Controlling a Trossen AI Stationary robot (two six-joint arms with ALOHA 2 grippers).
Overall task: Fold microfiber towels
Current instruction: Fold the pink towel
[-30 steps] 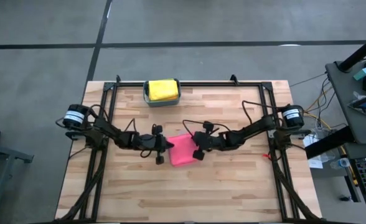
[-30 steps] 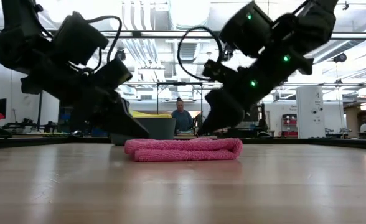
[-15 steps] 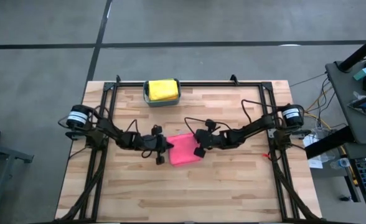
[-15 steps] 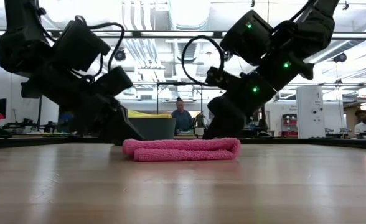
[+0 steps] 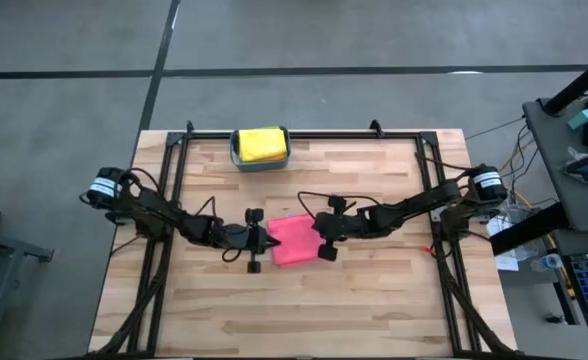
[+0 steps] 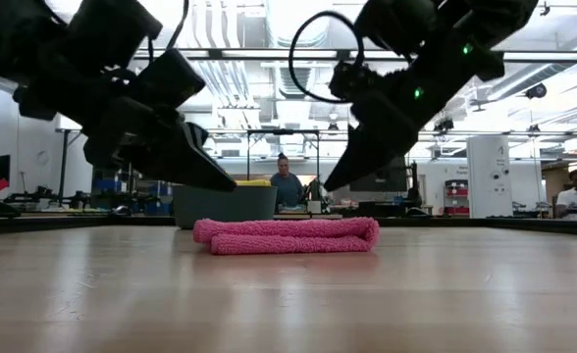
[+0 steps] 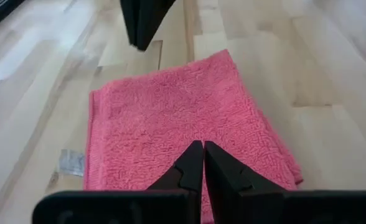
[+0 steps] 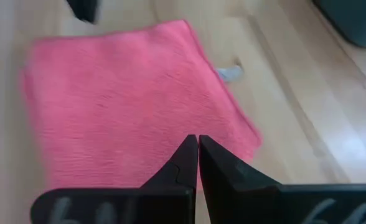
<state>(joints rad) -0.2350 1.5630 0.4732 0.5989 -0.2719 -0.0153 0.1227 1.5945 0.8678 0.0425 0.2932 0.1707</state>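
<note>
The pink microfiber towel [image 6: 287,235] lies folded flat near the middle of the wooden table [image 5: 374,300], taken here as the landmark. Both grippers, which sat low against it a moment ago, are now lifted clear. The left gripper [image 6: 220,180] hangs above the towel's left end, fingers pressed together and empty. The right gripper [image 6: 336,182] hangs above its right end, likewise closed on nothing. This lift suggests the pink fold is finished. Beyond the towel, at the table's far edge, the teal bin [image 5: 261,158] holds a yellow towel [image 5: 260,143].
</note>
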